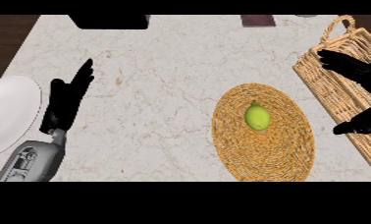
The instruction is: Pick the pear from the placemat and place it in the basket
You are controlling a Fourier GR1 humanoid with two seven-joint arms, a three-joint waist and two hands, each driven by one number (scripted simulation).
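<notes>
A yellow-green pear (257, 117) lies near the middle of a round woven placemat (279, 154) on the marble counter. A rectangular wicker basket (326, 78) with a handle stands at the right edge. My right hand (351, 68) shows at the far right over the basket, fingers spread and thumb low, holding nothing; it is well to the right of the pear. My left hand (66, 100) rests open at the left, fingers pointing up, far from the pear.
A white plate (14, 110) sits at the left edge beside my left forearm. A dark object (110, 20) and a small purple-brown item (258, 20) stand along the counter's back edge. Bare marble lies between the left hand and the placemat.
</notes>
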